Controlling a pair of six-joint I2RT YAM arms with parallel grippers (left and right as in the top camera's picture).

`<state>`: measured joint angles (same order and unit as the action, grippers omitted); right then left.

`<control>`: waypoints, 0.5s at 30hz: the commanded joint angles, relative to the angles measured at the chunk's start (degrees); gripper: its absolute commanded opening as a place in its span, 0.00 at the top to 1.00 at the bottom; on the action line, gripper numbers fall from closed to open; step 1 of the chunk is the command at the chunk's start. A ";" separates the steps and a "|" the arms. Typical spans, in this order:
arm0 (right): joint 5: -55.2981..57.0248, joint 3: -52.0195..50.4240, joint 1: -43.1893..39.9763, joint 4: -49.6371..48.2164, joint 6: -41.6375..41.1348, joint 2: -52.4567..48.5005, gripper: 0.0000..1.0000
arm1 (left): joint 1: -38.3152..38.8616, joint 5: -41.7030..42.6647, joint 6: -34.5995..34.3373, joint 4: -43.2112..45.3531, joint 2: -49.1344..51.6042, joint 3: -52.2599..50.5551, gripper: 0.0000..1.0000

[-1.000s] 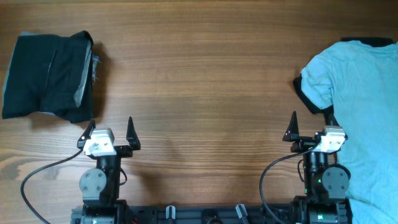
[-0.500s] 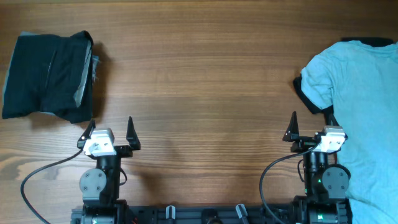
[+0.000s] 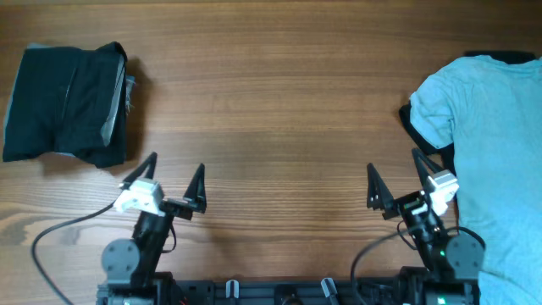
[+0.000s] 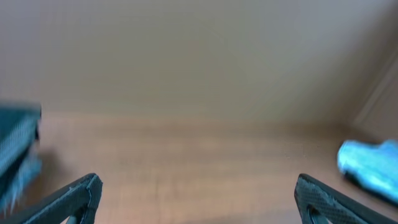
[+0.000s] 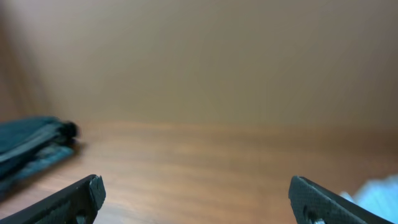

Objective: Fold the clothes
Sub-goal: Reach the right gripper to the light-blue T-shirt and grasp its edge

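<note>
Wood-grain table fills my overhead feed, its boards running side to side, and both wrist feeds show a plain tan wall beyond the far edge, all of it rather blurred. At the far left lies the dark denim garment, folded into a rough rectangle, with its grey lining showing along the right-hand edge. Just near of that bundle's right corner, over bare wood, hangs the left gripper, angled a little toward the table's middle. Its jaws are spread wide with nothing between them, and on its own camera the two dark fingers sit at the bottom corners of the picture with only wood in the gap. A black cable curls from that arm toward the near left edge. Across a broad stretch of table the right gripper mirrors it, tilted inward, jaws just as wide and holding nothing. To its right, close by but not touching, is the aqua T-shirt, unfolded and wrinkled, one sleeve reaching toward the centre and the body running off the right edge of my view. A black garment peeks out from under that sleeve and shows again as a dark strip at the collar. From the right wrist I see the dark bundle far off at the left and a pale blue smear at the lower right corner.
</note>
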<state>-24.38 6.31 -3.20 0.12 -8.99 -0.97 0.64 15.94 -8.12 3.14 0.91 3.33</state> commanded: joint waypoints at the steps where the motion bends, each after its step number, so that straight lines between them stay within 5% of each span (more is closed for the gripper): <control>1: -5.77 12.20 -0.20 6.34 -0.46 -3.37 0.00 | -0.17 -2.38 -4.61 -4.35 3.08 12.11 0.00; 8: -4.28 41.81 -0.20 32.63 -3.69 -33.07 0.00 | -0.17 -1.86 -7.32 -25.40 31.67 43.08 0.00; 15: -5.35 71.19 -0.20 51.47 13.16 -66.73 0.00 | -0.17 -1.86 -7.10 -46.56 58.31 67.14 0.00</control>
<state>-28.58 68.16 -3.22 49.56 -4.14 -59.18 0.62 14.33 -14.57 -41.58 52.18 65.04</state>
